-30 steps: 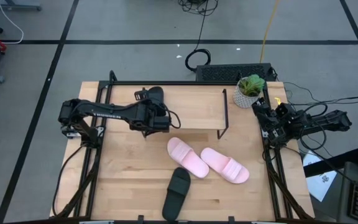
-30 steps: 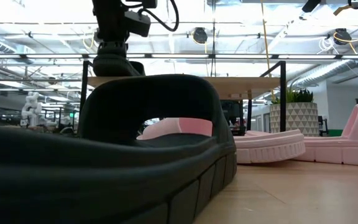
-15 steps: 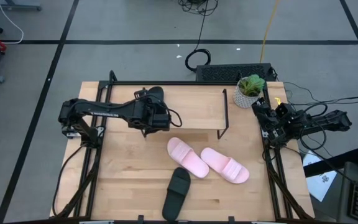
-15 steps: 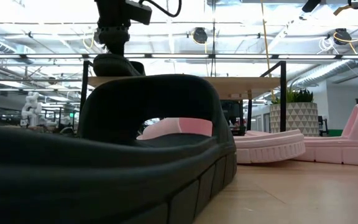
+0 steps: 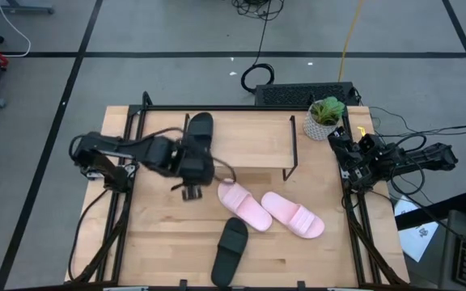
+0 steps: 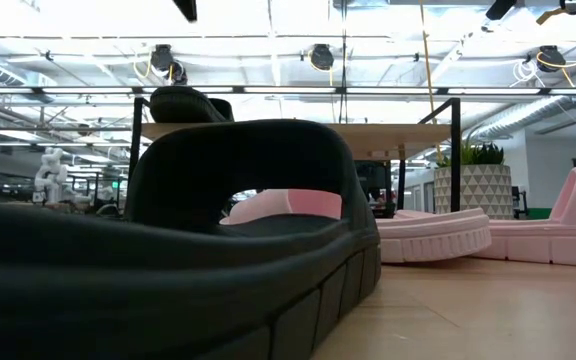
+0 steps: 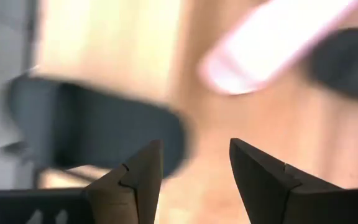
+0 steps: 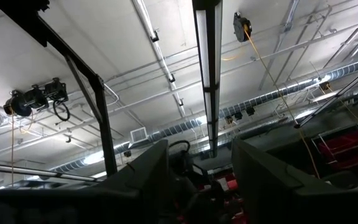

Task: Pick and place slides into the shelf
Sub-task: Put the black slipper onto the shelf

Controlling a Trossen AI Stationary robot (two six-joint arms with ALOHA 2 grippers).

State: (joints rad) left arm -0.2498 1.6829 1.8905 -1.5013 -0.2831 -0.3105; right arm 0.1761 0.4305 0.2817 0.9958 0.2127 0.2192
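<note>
One black slide (image 5: 199, 129) lies flat on the shelf's wood top (image 5: 253, 137), near its left end; the low view shows this slide (image 6: 188, 104) up on the plank (image 6: 298, 129). The other black slide (image 5: 230, 250) lies on the table near the front edge and fills the low view's foreground (image 6: 218, 230). Two pink slides (image 5: 245, 204) (image 5: 292, 215) lie side by side on the table in front of the shelf. My left gripper (image 5: 191, 193) (image 7: 194, 180) hangs open above the table just in front of the shelf, touching nothing. My right gripper (image 8: 194, 180) is parked at the table's right edge, open, facing the ceiling.
A potted plant (image 5: 326, 117) stands at the shelf's right end, by the far right corner. The shelf's black wire legs (image 5: 291, 149) stand behind the pink slides. Bare tabletop (image 5: 160, 234) lies left of the near black slide.
My left gripper has come off the black slide on the shelf top, risen out of the low view and drawn back toward the table's near edge. The slide stays on the plank.
</note>
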